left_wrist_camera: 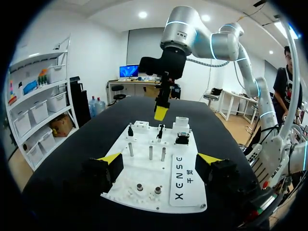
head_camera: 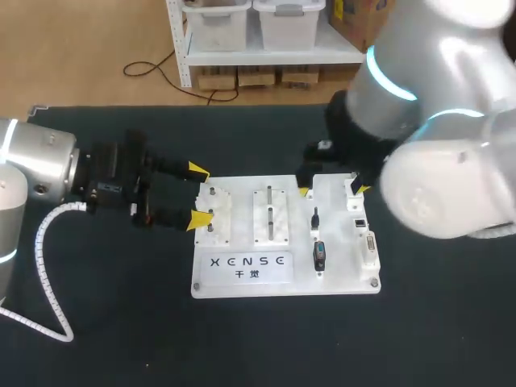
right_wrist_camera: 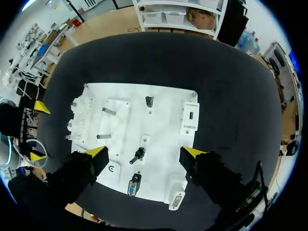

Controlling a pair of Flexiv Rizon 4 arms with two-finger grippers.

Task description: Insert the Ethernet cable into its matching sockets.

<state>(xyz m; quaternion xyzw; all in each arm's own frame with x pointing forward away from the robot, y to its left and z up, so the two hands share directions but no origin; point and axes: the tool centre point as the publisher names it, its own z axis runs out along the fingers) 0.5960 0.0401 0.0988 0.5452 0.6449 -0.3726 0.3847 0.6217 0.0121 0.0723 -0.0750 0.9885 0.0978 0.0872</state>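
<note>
- The left arm point(head_camera: 40, 165) comes in low over the dark surface point(head_camera: 121, 322), to the left of the white board point(head_camera: 242, 286).
- The left gripper point(head_camera: 197, 195) is at the left edge of the board. Its fingers are spread wide and it grasps nothing. The yellow tips are at the border of the board, and they do not touch it.
- The stud block point(head_camera: 214, 211) sits on the left part of the board, just beside those tips.
- Three metal posts point(head_camera: 270, 211) stand upright on a plate near the middle of the board.
- A thin black peg point(head_camera: 316, 218) stands right of the middle of the board.
- A short black plug point(head_camera: 320, 255) lies on the board, nearer the front edge than the peg. It seems to be a VGA-type plug, but it is too small to be sure. No gripper touches it.
- The right gripper point(head_camera: 332, 190) hangs over the far right part of the board. It is released, with the fingers wide apart and nothing between them.
- A white block point(head_camera: 355, 200) stands at the far right corner of the board, under the right finger of that gripper.
- The small socket point(head_camera: 360, 221) and a wide connector point(head_camera: 369, 246) sit along the right edge of the board, apart from the plug.
- The right arm point(head_camera: 435, 161) reaches in from the right, above the right edge of the board.
</note>
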